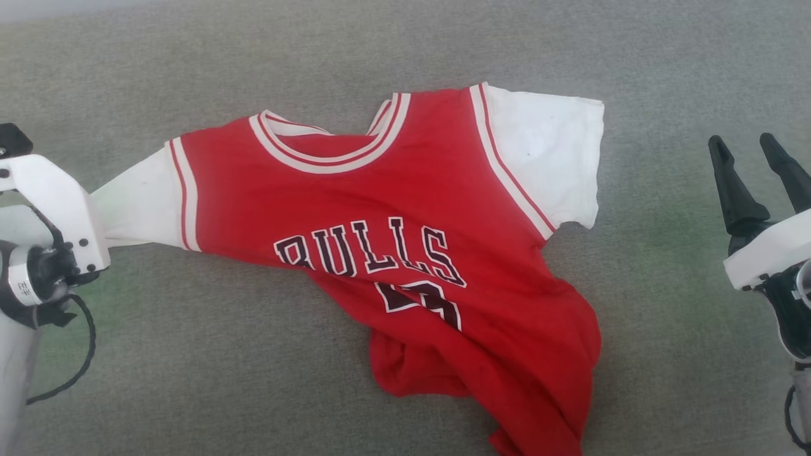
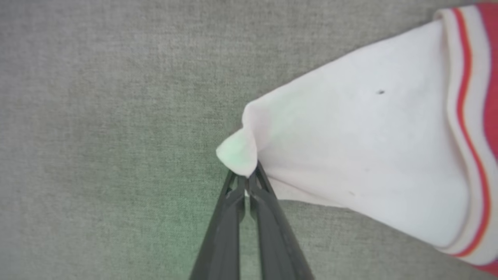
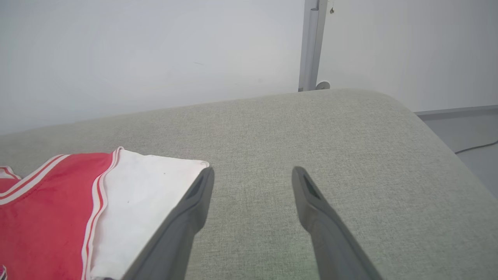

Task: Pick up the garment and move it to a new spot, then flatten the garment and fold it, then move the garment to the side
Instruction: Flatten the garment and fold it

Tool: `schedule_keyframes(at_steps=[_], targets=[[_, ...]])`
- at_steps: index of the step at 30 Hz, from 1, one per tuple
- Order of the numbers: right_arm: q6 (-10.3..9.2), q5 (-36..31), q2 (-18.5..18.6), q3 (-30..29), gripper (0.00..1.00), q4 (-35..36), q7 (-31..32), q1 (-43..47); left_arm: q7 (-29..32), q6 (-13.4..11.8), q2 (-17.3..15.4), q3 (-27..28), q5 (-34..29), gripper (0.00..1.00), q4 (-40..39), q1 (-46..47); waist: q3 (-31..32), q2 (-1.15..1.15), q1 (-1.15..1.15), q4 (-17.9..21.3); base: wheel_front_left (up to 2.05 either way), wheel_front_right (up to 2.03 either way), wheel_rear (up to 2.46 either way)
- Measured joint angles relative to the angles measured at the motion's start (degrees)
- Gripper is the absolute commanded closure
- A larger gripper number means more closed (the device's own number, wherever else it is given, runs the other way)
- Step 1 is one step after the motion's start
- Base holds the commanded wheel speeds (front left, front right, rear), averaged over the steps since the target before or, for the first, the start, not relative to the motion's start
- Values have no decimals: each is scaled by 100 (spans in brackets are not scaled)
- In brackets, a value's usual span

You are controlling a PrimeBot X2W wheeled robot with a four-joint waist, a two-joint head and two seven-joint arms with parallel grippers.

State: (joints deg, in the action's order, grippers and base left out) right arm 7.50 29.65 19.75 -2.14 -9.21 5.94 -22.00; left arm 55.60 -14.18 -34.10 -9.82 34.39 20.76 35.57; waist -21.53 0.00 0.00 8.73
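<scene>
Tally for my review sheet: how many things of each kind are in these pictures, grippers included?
garment, red with white sleeves: 1
grippers: 2 (left gripper shut on the tip of a white sleeve, right gripper open, apart from the cloth)
grey upholstered surface: 1
Total: 4

Left pincer (image 2: 246, 182) clamped, right pincer (image 1: 746, 144) spread
The left one is pressed tight on a sleeve corner of the garment (image 2: 350, 136); the right one holds nothing, standing wide and pointing forward.
</scene>
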Motion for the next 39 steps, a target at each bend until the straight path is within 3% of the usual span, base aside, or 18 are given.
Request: schedule_keyframes(at_steps=[1, 2, 3, 15, 24, 25, 28, 39], targets=[[0, 0, -2, 2, 0, 1, 21, -1, -54, 21, 12, 1, 21, 81, -10, -18, 8, 0, 0, -13, 0, 0, 0], [0, 0, -2, 4, 0, 5, 25, -1, -109, 89, 11, -19, 21, 27, -24, -24, 18, 0, 0, -24, 0, 0, 0], [0, -9, 0, 3, 0, 9, 41, -1, -136, 134, 21, -25, 27, 0, -36, -25, 30, 0, 0, -36, 0, 0, 0], [0, -35, 8, 77, 0, 138, 174, -1, -29, 339, 20, -314, -76, 0, 154, 583, 74, 0, 0, -31, 0, 0, 0], [0, 3, 62, 189, 0, 197, 297, -64, 190, 167, 26, -431, -221, 0, 877, 849, -112, 0, 0, 84, 0, 0, 0], [0, 5, 68, 200, 0, 197, 325, -75, 274, 160, 53, -410, -176, 100, 935, 890, -130, 0, 0, 80, 0, 0, 0], [0, 31, 86, 257, 0, 205, 438, -173, 304, 93, 220, -387, -65, 100, 1014, 962, -171, 0, 0, 20, 0, 0, 0], [0, 107, 305, 427, 0, -111, 1289, -825, -127, 414, 804, -608, 10, 100, 1326, 1427, -338, 0, 0, -511, 0, 0, 0]])
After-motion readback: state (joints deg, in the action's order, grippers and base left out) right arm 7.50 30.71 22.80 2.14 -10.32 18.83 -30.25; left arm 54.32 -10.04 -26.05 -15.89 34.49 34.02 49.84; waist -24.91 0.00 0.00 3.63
